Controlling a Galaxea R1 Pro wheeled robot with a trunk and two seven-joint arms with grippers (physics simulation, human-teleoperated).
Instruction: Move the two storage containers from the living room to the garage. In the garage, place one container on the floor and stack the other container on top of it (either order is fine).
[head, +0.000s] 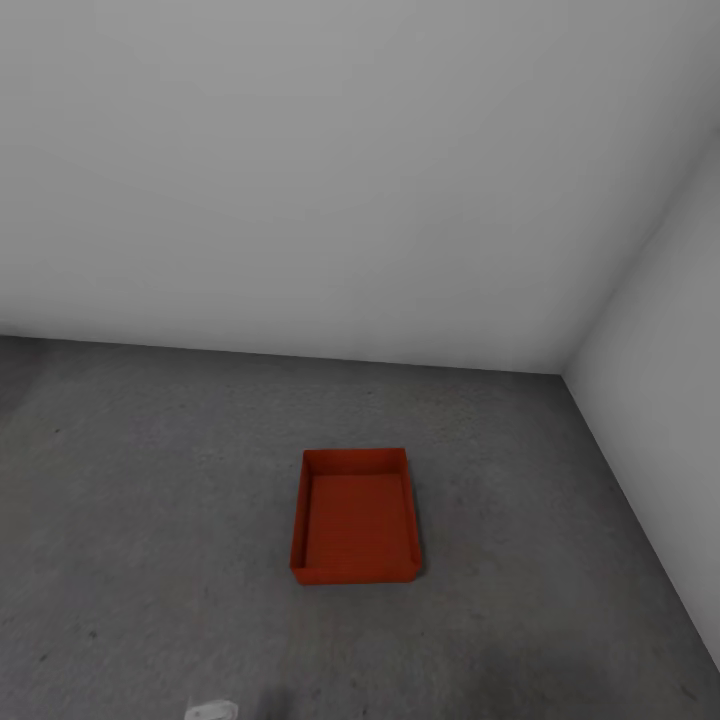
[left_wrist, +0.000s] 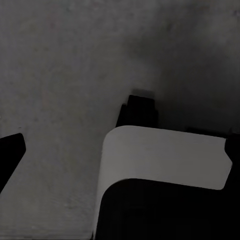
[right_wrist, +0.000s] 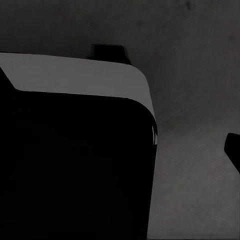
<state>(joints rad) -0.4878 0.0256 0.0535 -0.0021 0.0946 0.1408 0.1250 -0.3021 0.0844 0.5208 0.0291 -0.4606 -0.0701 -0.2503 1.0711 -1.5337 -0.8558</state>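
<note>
One orange-red open-top storage container (head: 355, 518) stands empty on the dark grey concrete floor (head: 150, 500) of the garage, a short way ahead of me, near the corner of two plain grey-white walls. The second container is out of view. My left gripper (left_wrist: 122, 150) hangs low beside my base, and its dark fingertips (left_wrist: 11, 156) stand far apart at the picture's edges with nothing between them. My right gripper (right_wrist: 120, 150) hangs the same way on the other side, with one dark fingertip (right_wrist: 233, 150) at the picture's edge.
The back wall (head: 330, 180) meets the side wall (head: 670, 330) at a corner to the right of the container. My own white and black base (left_wrist: 165, 160) is next to both grippers. A small white part of my body (head: 212, 712) sits at the lower edge.
</note>
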